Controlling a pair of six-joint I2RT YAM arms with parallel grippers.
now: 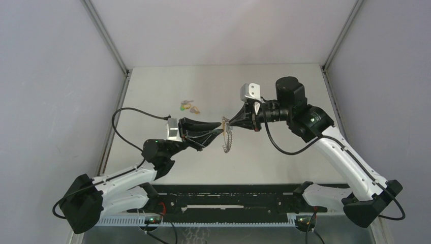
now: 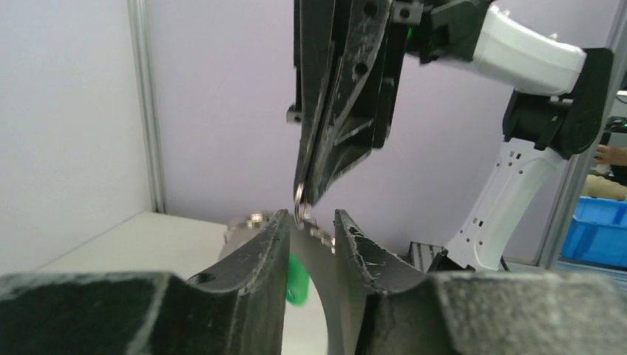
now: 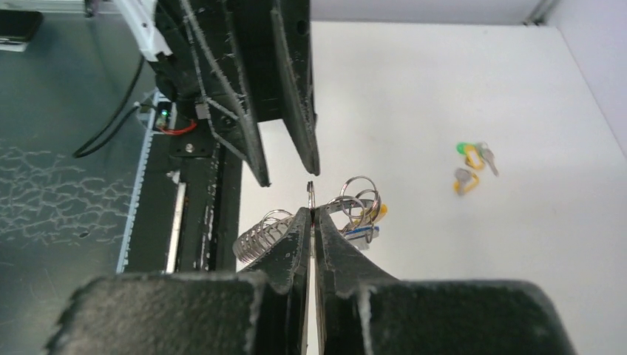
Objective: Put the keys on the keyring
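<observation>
The keyring (image 1: pixel 227 140), a ribbed silvery coil, hangs in the air between the two arms. My right gripper (image 1: pixel 229 122) is shut on a thin metal loop at its top (image 3: pixel 310 194). In the right wrist view the coil (image 3: pixel 259 233) curves left of my shut jaws, and a yellow and a blue key (image 3: pixel 366 218) hang on small rings to the right. My left gripper (image 1: pixel 221 131) is open, its fingertips either side of the ring (image 2: pixel 319 237) without gripping it. A green key (image 2: pixel 299 277) shows low between them. Loose keys (image 1: pixel 189 107) lie on the table.
The loose keys, green and yellow (image 3: pixel 473 157), with another yellow one (image 3: pixel 464 180), lie left of centre towards the back of the white table (image 1: pixel 284 81). Grey walls close the left, right and back. A black rail (image 1: pixel 228 195) runs along the near edge.
</observation>
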